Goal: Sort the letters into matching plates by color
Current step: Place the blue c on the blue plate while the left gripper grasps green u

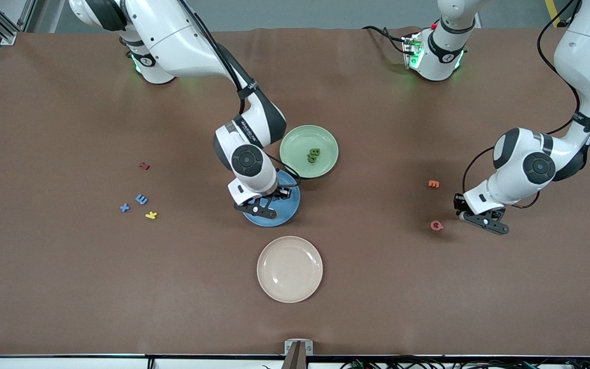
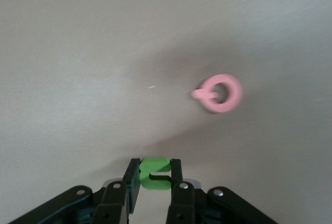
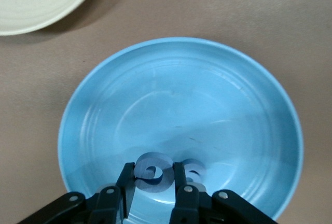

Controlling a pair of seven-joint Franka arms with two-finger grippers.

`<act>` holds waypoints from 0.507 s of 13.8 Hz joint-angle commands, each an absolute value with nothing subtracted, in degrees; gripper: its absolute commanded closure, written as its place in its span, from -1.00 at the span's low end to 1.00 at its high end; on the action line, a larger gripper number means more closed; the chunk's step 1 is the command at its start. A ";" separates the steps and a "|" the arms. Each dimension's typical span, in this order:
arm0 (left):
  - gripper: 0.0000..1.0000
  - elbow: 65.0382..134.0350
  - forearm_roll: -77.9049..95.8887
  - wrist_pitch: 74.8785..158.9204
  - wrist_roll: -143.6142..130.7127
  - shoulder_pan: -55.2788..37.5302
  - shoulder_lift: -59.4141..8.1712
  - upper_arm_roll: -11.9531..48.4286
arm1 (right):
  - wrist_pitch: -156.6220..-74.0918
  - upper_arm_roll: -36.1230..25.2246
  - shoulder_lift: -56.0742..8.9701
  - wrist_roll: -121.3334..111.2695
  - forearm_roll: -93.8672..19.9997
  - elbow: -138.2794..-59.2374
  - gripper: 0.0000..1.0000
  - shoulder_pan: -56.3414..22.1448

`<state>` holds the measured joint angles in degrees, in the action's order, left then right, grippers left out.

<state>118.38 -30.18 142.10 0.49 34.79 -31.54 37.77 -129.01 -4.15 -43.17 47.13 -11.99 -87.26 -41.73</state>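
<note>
So, by my count: green plate (image 1: 309,151) held two green letters (image 1: 314,155); blue plate (image 1: 274,210) empty. Right tool (image 3: 154,176) pinched a blue letter (image 3: 152,175) over it; left tool (image 2: 155,175) pinched a green one (image 2: 155,173) near the pink piece (image 2: 220,93). Two blue letters (image 1: 133,203) waited on the tabletop (image 1: 69,282).

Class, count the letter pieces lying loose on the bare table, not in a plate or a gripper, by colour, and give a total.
Blue letters: 2
Red letter: 1
Yellow letter: 1
Orange letter: 1
Pink letter: 1
Total: 6
</note>
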 commanded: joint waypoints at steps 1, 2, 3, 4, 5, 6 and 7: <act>0.94 119.27 -31.03 137.03 -7.61 35.24 -28.92 43.40 | -130.51 -4.75 -45.26 49.74 -12.57 -85.34 0.68 -43.68; 0.94 119.27 -31.03 135.89 -10.87 35.24 -29.00 45.51 | -130.87 -4.75 -45.35 49.66 -12.57 -85.34 0.67 -43.77; 0.94 119.35 -31.03 134.75 -15.25 35.24 -29.09 47.88 | -130.87 -4.75 -45.53 49.66 -12.57 -85.34 0.62 -43.68; 0.94 119.53 -31.03 133.69 -18.95 35.16 -29.27 49.99 | -130.78 -4.75 -45.44 49.48 -12.48 -85.34 0.44 -43.68; 0.95 119.71 -31.03 132.81 -23.07 34.98 -29.44 51.92 | -130.69 -4.75 -45.44 49.13 -12.48 -85.34 -0.18 -43.68; 0.97 119.79 -31.03 131.85 -28.34 34.89 -29.62 53.86 | -130.69 -4.75 -45.18 49.39 -12.48 -85.34 -0.99 -43.68; 0.99 119.97 -31.03 131.31 -32.04 34.81 -29.71 55.53 | -129.91 -4.83 -44.74 48.96 -12.39 -85.34 -1.00 -43.59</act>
